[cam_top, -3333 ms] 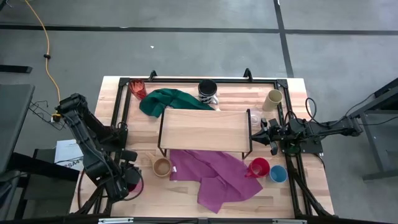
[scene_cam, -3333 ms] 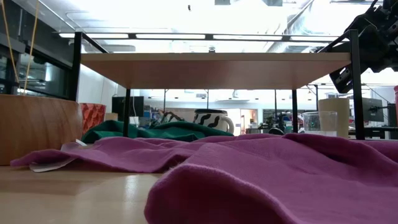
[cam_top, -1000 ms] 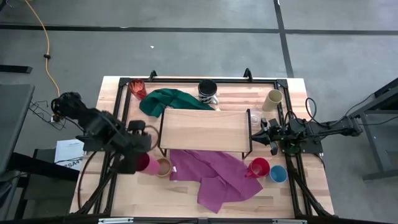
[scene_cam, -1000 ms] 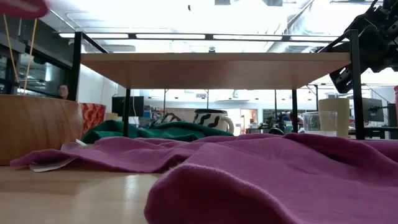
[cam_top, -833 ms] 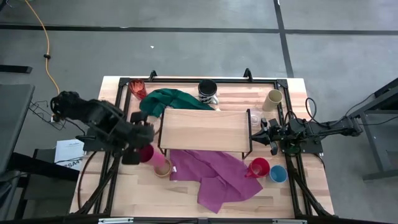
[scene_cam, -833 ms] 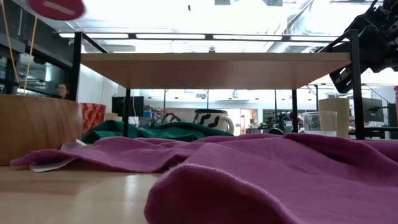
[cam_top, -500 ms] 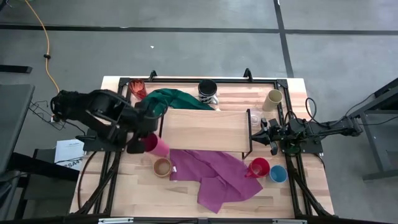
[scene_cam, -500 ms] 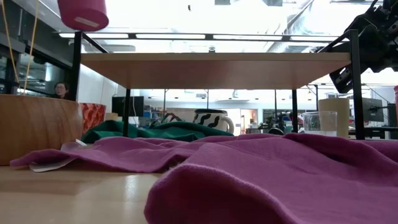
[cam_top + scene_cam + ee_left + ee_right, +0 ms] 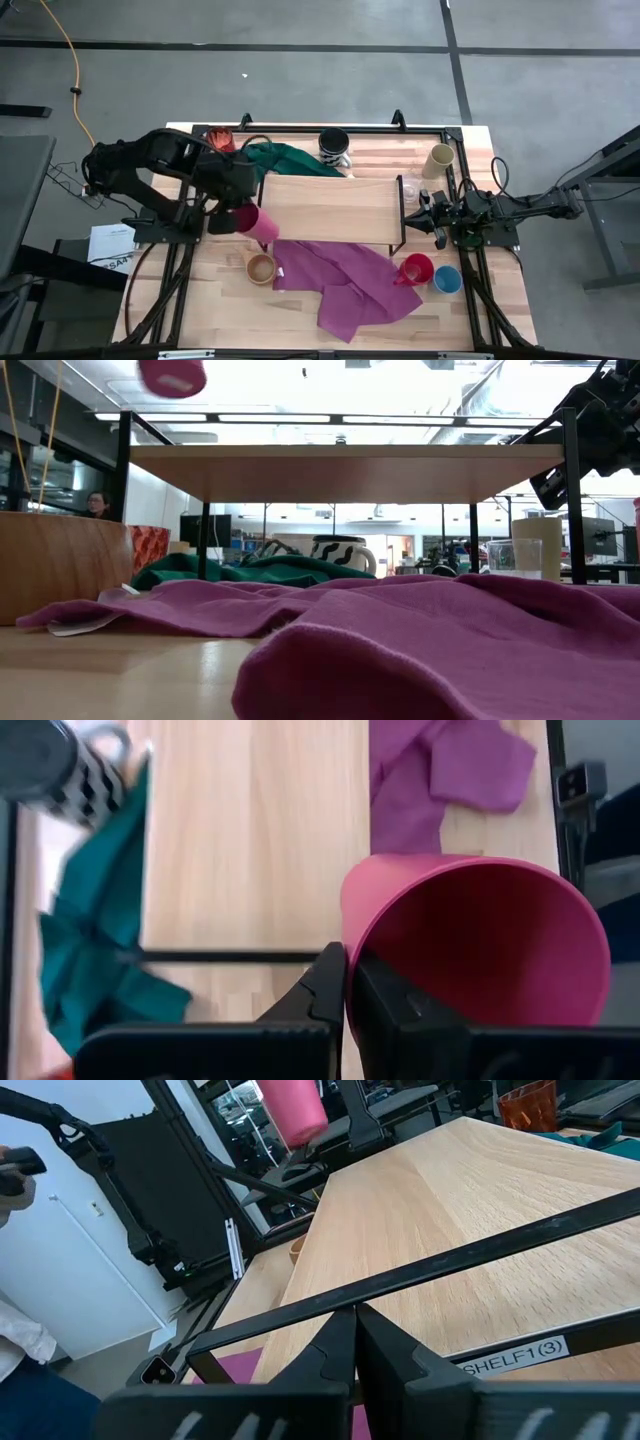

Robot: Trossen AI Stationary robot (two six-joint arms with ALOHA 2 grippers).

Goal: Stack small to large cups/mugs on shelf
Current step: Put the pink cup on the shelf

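Observation:
A magenta cup [image 9: 257, 224] hangs in the air just off the left end of the shelf [image 9: 330, 208], with my left gripper [image 9: 238, 213] shut on it. In the low view the cup [image 9: 172, 377] shows above the level of the shelf board [image 9: 340, 460]. My right gripper [image 9: 412, 217] waits shut at the shelf's right end, touching nothing. A tan wooden cup [image 9: 261, 268] stands on the table near the shelf's left front leg. The shelf top is bare. My left gripper pinches the magenta cup's rim wall [image 9: 350, 935], one finger [image 9: 385, 1005] inside the cup and the other [image 9: 322, 982] outside. The fingers come slanting down from the table's left. The cup is lifted clear and tilted, its base toward the shelf.
A purple cloth [image 9: 345, 285] lies in front of the shelf and a green cloth [image 9: 290, 158] behind it. A striped mug [image 9: 334, 147], translucent red cup [image 9: 221, 141], cream cup [image 9: 439, 160] and clear glass [image 9: 409, 190] stand at the back and right; a red mug [image 9: 415, 269] and blue cup [image 9: 447, 280] stand near right.
My left gripper has carried the magenta cup up and away from the near left of the table, toward the far edge and the shelf's left end. The cup has stayed in the shut fingers and has swung with the arm.

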